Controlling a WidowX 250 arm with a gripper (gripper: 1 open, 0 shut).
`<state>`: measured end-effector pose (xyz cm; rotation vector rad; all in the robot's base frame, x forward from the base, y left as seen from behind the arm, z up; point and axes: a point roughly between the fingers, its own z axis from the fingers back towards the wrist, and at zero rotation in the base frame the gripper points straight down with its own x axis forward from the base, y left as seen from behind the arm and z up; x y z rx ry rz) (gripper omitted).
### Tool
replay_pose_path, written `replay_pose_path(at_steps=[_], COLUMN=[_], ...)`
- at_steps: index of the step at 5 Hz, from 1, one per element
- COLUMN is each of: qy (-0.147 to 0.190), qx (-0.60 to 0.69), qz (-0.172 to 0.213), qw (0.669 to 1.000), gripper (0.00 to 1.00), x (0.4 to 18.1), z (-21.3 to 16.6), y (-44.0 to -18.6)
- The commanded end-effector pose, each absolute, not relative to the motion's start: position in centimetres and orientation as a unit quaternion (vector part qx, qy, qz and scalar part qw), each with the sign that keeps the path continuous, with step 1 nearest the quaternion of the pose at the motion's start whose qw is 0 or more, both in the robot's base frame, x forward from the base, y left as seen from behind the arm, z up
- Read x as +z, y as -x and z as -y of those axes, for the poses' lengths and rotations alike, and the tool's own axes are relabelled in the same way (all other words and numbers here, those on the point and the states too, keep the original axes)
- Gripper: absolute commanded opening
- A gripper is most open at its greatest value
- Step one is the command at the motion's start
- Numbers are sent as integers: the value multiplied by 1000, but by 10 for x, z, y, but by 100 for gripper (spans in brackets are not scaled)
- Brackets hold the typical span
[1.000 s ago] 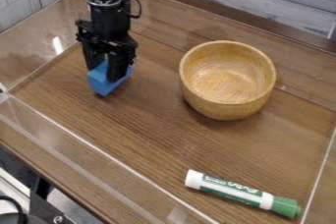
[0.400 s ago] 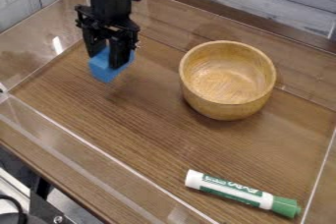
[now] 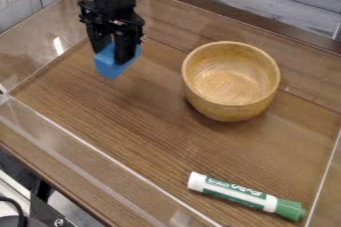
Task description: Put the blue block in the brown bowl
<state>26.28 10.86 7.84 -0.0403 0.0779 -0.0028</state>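
My gripper point(image 3: 115, 56) points straight down at the left of the table, shut on the blue block point(image 3: 112, 66). The block hangs a little above the wood, its lower half showing below the black fingers. To the right and apart from it stands the brown bowl point(image 3: 230, 81), a round wooden bowl with a thick rim and nothing inside. The gripper is left of the bowl, not over it.
A green-and-white marker point(image 3: 245, 194) lies near the front right edge. Low clear walls point(image 3: 40, 121) ring the wooden table top point(image 3: 134, 136). A grey plank wall runs along the back.
The gripper has risen with the blue block, lifting it off the table and drifting slightly to the right. Bowl and marker have not moved.
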Motion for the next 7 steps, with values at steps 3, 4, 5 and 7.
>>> replay_pose_path(at_steps=[3, 4, 5, 7], qy=[25, 29, 34, 41], qx=[1, -1, -4, -11], qz=[14, 18, 23, 34], qw=[1000, 999, 999, 999], gripper=[0, 0, 0, 0], x=[92, 96, 101, 112], z=[-106, -94, -83, -57], y=[-273, -274, -276, -279])
